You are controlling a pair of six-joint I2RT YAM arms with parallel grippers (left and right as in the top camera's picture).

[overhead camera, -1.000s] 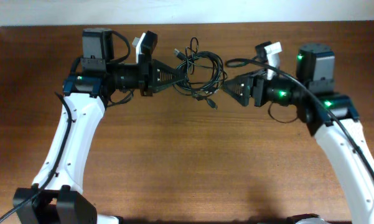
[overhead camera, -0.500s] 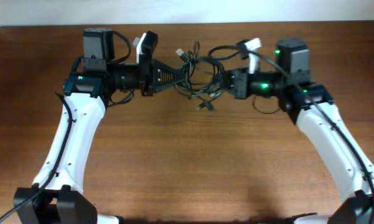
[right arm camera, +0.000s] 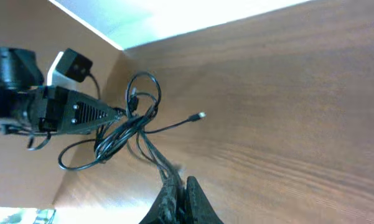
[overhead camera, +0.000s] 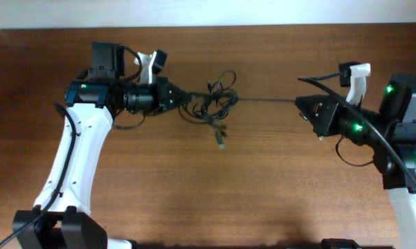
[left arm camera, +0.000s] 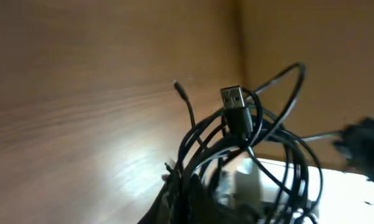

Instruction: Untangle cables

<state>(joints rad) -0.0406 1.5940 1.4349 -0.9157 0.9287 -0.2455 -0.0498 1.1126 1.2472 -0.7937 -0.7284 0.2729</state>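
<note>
Early days, I'd say: left gripper [overhead camera: 183, 99] was clamped on the cables [overhead camera: 211, 107], a knotted clump over the table's [overhead camera: 263, 187] far middle, right gripper [overhead camera: 302, 104] pinched tight on one strand [overhead camera: 263, 102] stretched taut from it, everything else unsorted.

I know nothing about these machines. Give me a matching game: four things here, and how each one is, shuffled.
Things:
1 left gripper
2 right gripper
3 plug
4 table

States:
a holds one taut strand
b brown wood
c grips the tangle
d loose end, held by nothing

Pairs: 1-c, 2-a, 3-d, 4-b
</note>
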